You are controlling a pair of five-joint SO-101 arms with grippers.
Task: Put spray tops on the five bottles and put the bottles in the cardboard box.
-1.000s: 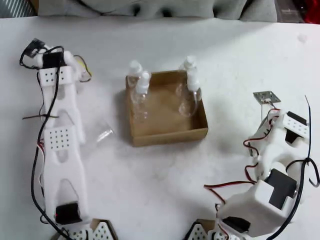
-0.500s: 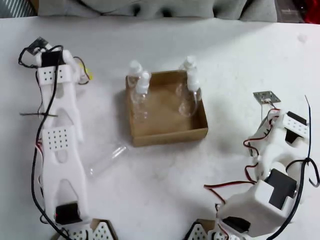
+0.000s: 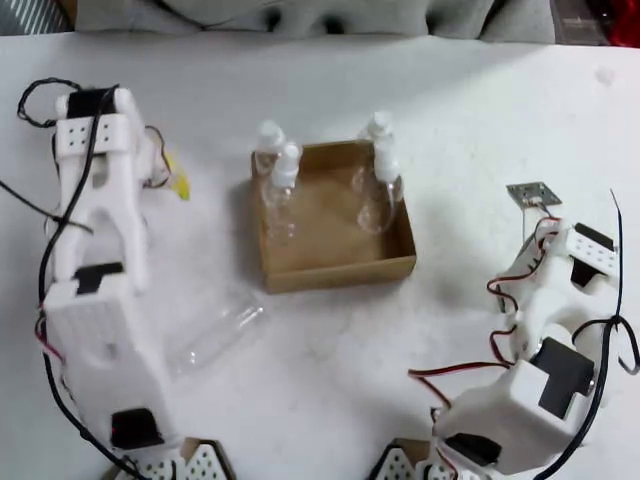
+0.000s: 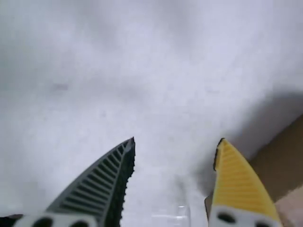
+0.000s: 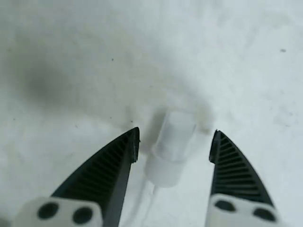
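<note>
Lying capless on the bench just beside the cardboard box is the fifth bottle, four capped bottles stand inside the box, left end effector open and empty, right end effector open over a loose spray top.

The cardboard box at centre is matt brown card, the bottle lying lower left of it clear glossy plastic, the spray top smooth white plastic, the table matt and faintly grainy, and the left gripper ribbed matt plastic on its inner faces.
</note>
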